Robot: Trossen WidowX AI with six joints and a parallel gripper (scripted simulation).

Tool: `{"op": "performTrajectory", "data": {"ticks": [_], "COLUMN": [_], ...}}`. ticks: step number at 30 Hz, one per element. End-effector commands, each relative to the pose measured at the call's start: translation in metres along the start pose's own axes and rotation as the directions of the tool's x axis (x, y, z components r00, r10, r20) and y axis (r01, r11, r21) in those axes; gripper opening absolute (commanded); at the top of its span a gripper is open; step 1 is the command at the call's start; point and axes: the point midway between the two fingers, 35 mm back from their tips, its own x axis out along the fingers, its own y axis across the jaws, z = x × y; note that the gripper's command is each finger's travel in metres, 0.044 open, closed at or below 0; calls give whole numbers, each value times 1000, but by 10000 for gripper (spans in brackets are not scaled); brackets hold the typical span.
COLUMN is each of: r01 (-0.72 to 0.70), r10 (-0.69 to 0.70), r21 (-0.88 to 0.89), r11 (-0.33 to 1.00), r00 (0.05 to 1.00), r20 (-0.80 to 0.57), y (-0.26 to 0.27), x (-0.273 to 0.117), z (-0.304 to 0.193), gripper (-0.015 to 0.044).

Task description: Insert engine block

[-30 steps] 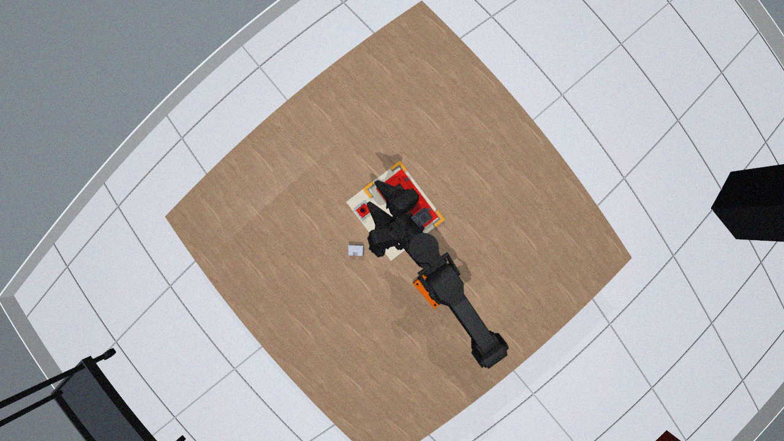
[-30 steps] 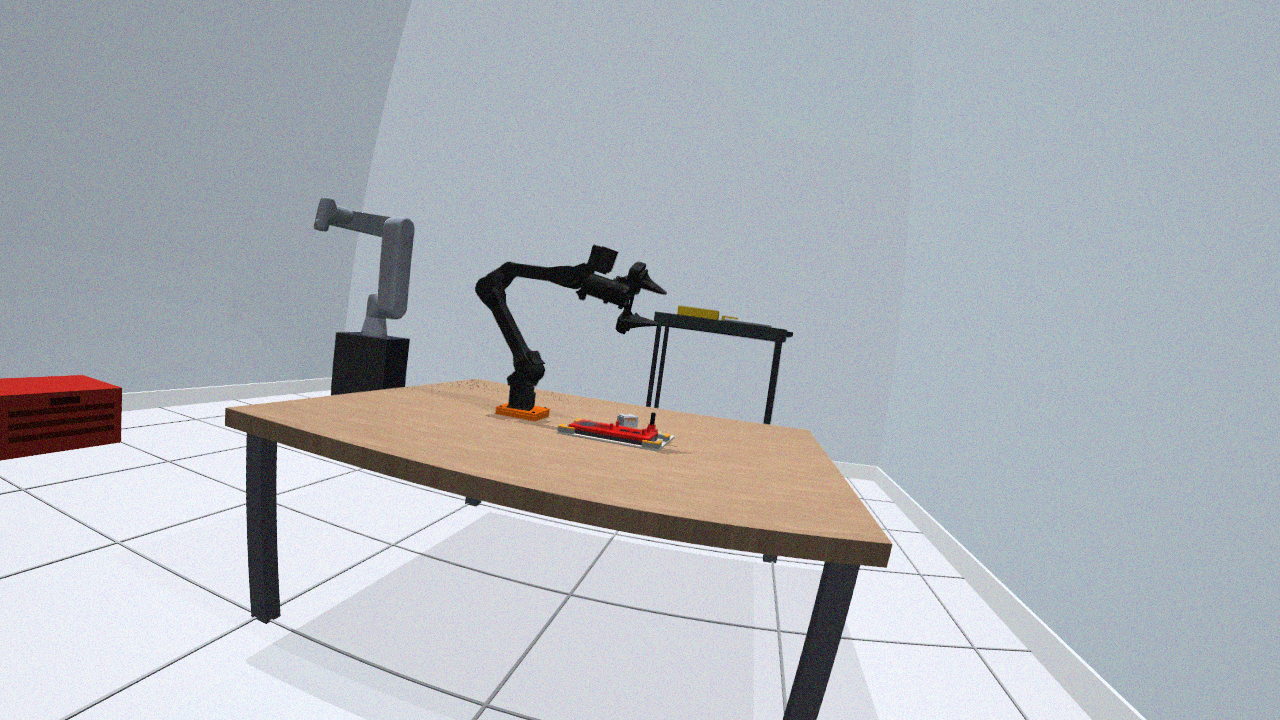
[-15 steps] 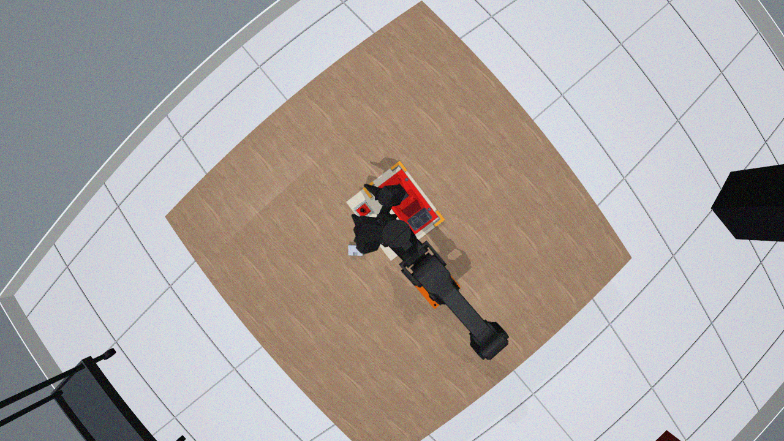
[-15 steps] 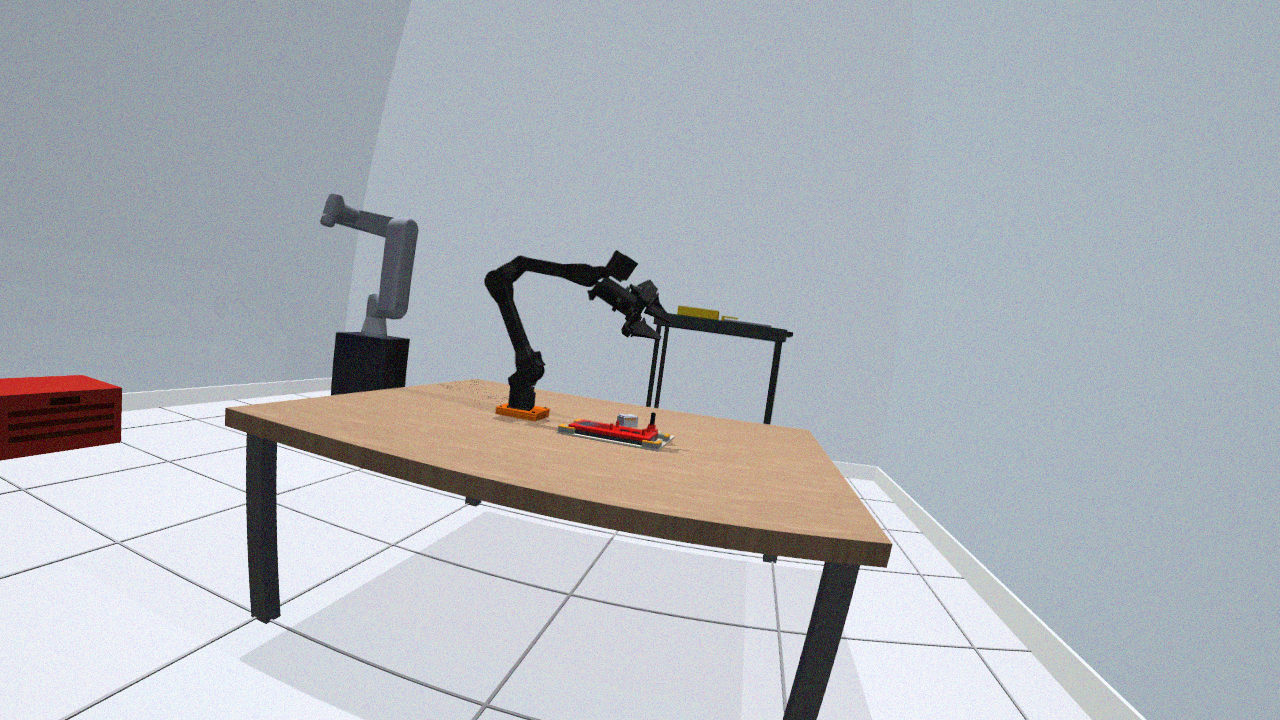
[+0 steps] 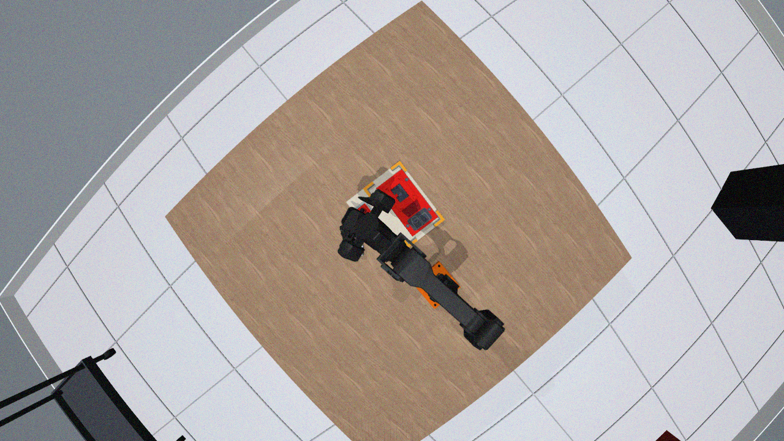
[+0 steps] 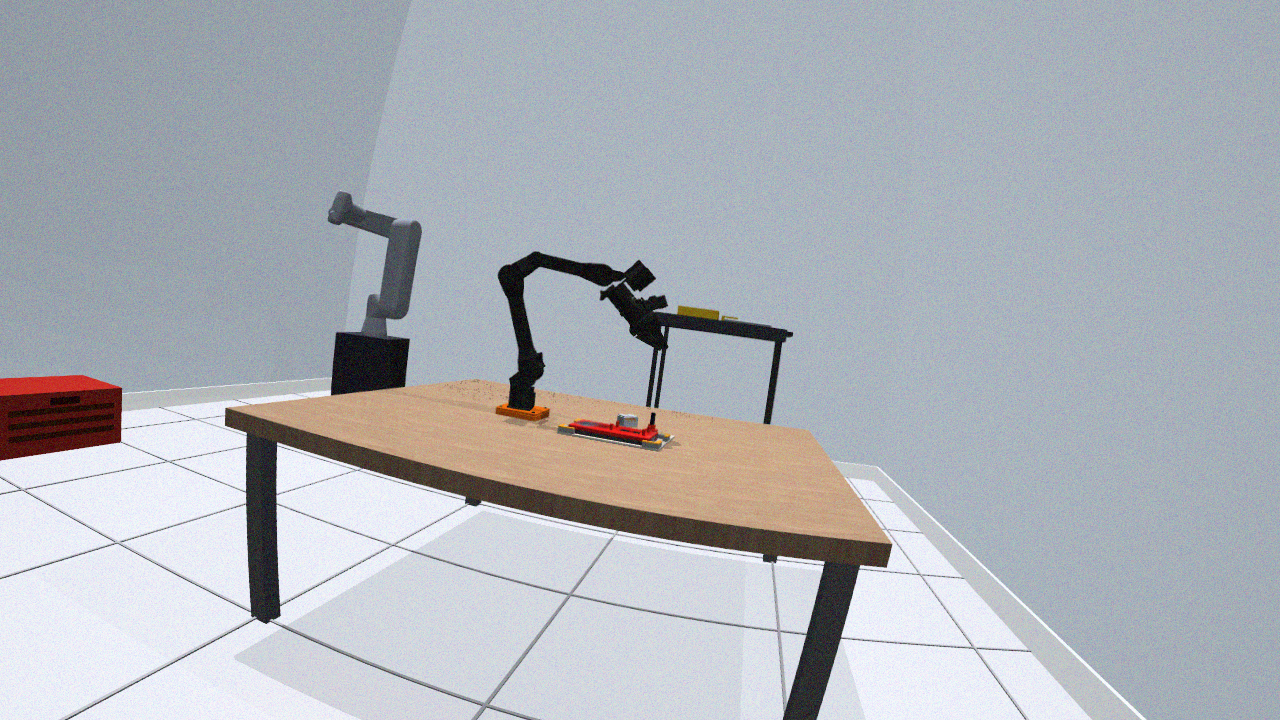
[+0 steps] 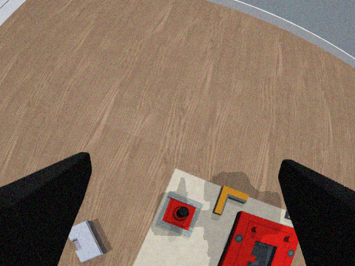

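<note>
The engine block (image 7: 87, 241) is a small light grey block with a slot in one side. It lies on the wood at the lower left of the wrist view, beside the pale board (image 7: 163, 249) (image 5: 392, 223). The arm mostly hides it in the top view. The red car body (image 5: 412, 193) (image 6: 617, 433) (image 7: 245, 223) lies on the board between orange corner pieces. A dark red recess (image 5: 411, 207) shows in its middle, with no block in it. My gripper (image 7: 188, 167) is open and empty, raised above the table and pointing down at a slant.
A red square part with a black knob (image 7: 183, 212) sits in a grey frame on the board, near its corner. An orange corner piece (image 7: 222, 199) stands between it and the car body. The arm's orange base (image 6: 522, 412) is on the wooden table (image 6: 733, 474).
</note>
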Motion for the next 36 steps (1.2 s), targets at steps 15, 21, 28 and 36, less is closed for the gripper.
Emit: {"op": "performTrajectory", "data": {"ticks": [15, 21, 28, 36], "r01": [69, 178, 339, 540], "r10": [103, 116, 115, 90], "r21": [459, 562, 627, 630], "r11": [886, 808, 701, 558], "r00": [935, 886, 814, 715], "r20": [-338, -448, -569, -693], "y": [52, 69, 87, 105], "x": [29, 32, 33, 30], "z": [-32, -45, -61, -78], "gripper": [440, 440, 440, 440]}}
